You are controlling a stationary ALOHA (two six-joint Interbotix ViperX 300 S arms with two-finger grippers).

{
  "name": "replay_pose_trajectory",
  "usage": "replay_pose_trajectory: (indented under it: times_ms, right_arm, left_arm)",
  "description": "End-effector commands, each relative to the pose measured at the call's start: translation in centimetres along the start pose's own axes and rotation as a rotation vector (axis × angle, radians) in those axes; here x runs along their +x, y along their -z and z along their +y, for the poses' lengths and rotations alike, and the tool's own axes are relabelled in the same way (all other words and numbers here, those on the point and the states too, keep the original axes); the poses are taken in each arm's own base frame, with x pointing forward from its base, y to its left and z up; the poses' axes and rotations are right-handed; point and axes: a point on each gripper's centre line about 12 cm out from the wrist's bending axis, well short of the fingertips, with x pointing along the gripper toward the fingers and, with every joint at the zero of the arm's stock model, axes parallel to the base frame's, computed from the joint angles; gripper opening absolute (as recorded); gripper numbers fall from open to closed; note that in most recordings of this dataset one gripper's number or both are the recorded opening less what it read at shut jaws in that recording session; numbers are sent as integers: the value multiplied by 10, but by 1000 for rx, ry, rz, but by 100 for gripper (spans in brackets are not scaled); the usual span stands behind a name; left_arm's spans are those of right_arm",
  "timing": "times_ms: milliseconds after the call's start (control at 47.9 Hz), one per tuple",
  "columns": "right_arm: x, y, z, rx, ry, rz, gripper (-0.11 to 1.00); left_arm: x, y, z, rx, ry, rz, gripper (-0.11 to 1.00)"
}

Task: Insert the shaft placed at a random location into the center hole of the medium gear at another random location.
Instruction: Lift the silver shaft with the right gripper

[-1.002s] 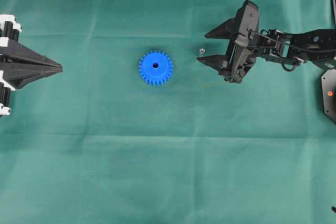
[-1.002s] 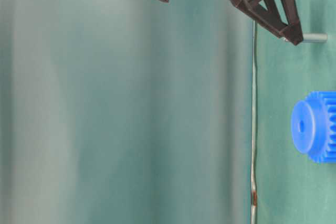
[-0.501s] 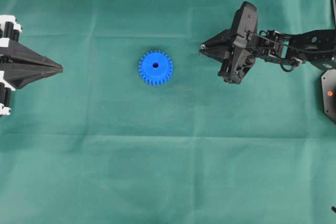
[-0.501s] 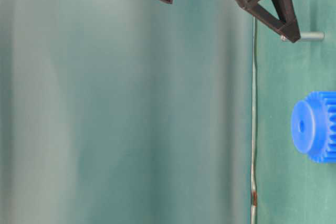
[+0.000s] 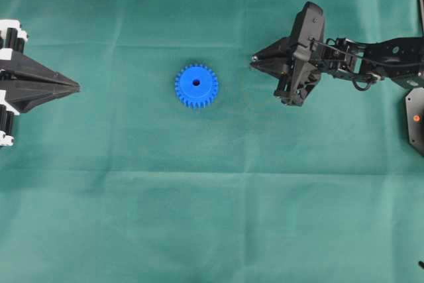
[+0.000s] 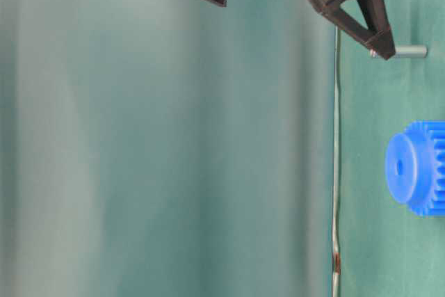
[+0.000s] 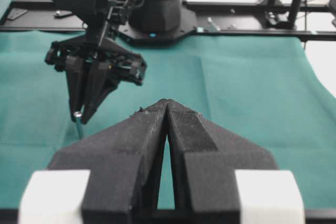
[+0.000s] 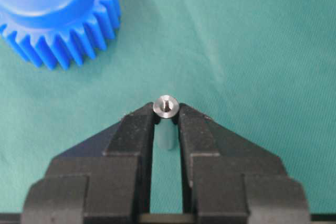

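In the right wrist view, the right tool (image 8: 166, 116) is clenched on the shaft (image 8: 166, 106): its two black fingertips press against either side of the silvery pin just under its round top end, and the pin stands upright between them. The table-level view shows the same grip, the fingertips meeting on the shaft (image 6: 405, 51) near its upper end while its other end reaches the green cloth of the bench (image 5: 212, 217).

The medium gear (image 5: 196, 86) lies flat on the cloth near the middle of the overhead frame, to the left of the right tool (image 5: 254, 64) and apart from it. Its center hole (image 5: 196, 83) faces up and is open.

The left tool (image 5: 77, 87) sits at the left edge of the overhead frame, its fingers pressed together on nothing, well apart from the gear.
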Motion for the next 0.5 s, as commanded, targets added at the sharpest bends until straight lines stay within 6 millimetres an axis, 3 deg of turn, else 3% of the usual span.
replay_pose_trajectory:
  times_ms: [0, 292, 480]
  right_arm:
    - [-3, -22, 2, 6, -6, -58, 14]
    - [-20, -50, 4, 11, -14, -70, 14]
    - [-23, -53, 4, 18, -15, -75, 14]
  left_arm:
    - [2, -10, -1, 2, 3, -23, 0]
    - [2, -9, -1, 2, 4, -20, 0]
    - [2, -9, -1, 2, 2, -18, 0]
